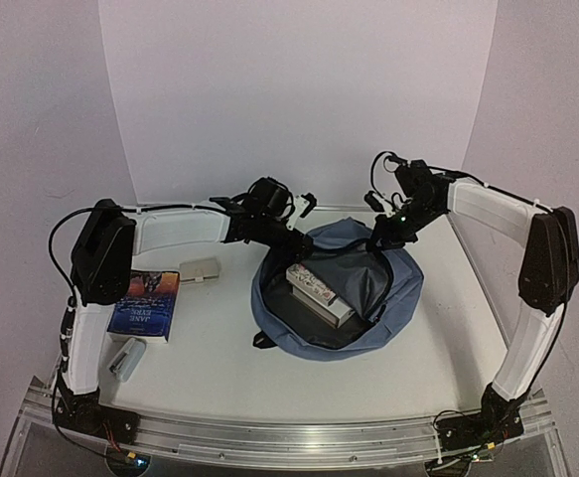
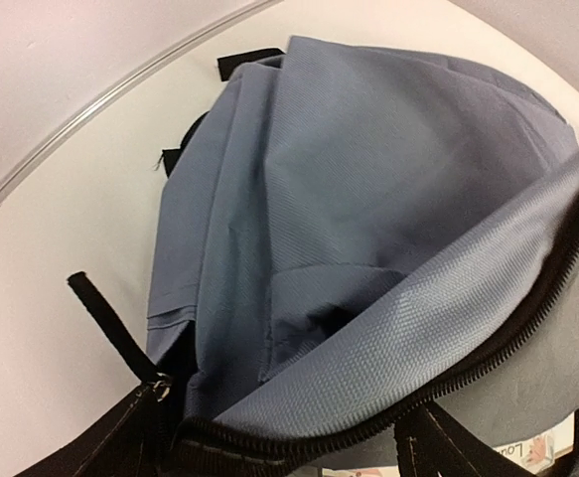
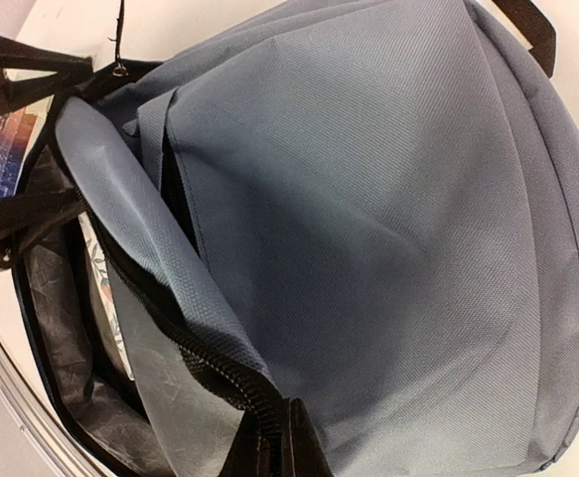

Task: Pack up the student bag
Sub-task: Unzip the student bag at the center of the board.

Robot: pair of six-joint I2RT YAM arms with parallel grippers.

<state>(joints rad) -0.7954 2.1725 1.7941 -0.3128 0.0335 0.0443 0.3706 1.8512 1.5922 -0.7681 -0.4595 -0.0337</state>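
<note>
Centre of the overhead view: the soft slate-blue woven fabric backpack (image 1: 400, 296), a rounded dome shape, lies flat on the smooth white table (image 1: 219, 333). Its mouth gapes, and dark crinkly lining shows around a thick rectangular book with a pale patterned cover (image 1: 314, 286). The right pincer (image 1: 381, 235) is at the backpack's upper right rim, and its wrist view shows it pressed together on the black toothed zipper edge, pinching that flap. The left pincer (image 1: 287, 241) sits at the upper left rim, fingers (image 2: 135, 437) spread wide, with the zipper edge running across the gap between them. In the lower left of the frame, a glossy blue paperback (image 1: 145, 303) lies well apart from the bag.
</note>
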